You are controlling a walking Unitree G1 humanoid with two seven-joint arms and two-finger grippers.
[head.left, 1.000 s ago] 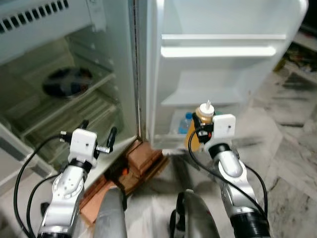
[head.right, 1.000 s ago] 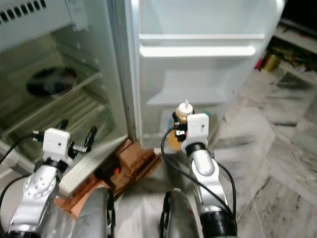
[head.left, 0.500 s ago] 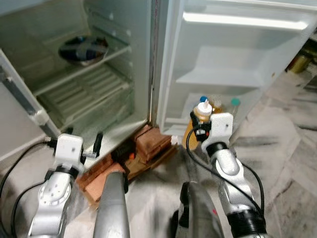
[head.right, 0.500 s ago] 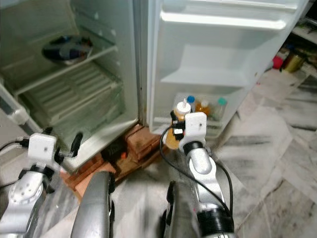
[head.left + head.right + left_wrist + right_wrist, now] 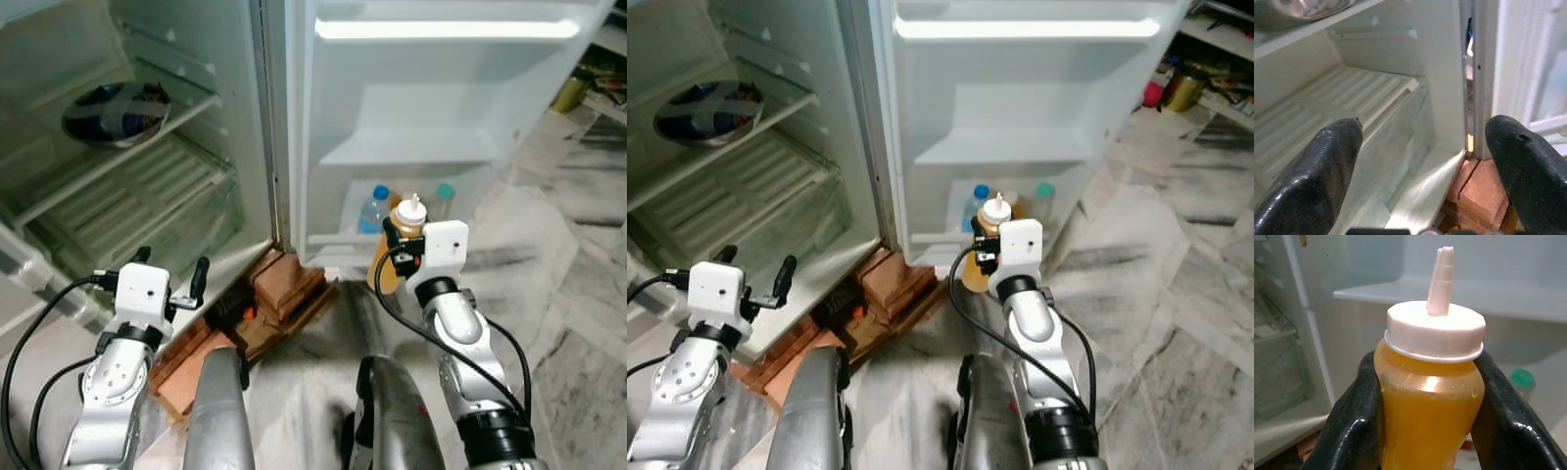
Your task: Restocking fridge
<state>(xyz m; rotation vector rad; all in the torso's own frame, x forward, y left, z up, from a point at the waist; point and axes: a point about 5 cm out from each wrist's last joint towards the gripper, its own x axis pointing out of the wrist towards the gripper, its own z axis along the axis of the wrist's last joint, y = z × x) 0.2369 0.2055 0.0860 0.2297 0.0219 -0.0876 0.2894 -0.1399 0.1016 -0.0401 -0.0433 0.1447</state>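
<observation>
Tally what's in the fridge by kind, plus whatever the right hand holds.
orange squeeze bottle, in right hand: 1
door-shelf bottles clearly seen: 2, blue-cap bottle, green-cap bottle
metal bowl: 1
Total: 4

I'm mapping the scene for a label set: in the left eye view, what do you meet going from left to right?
Steel bowl on the fridge shelf → left end effector, open → stacked bricks under the fridge → orange sauce bottle held in the right end effector.
</observation>
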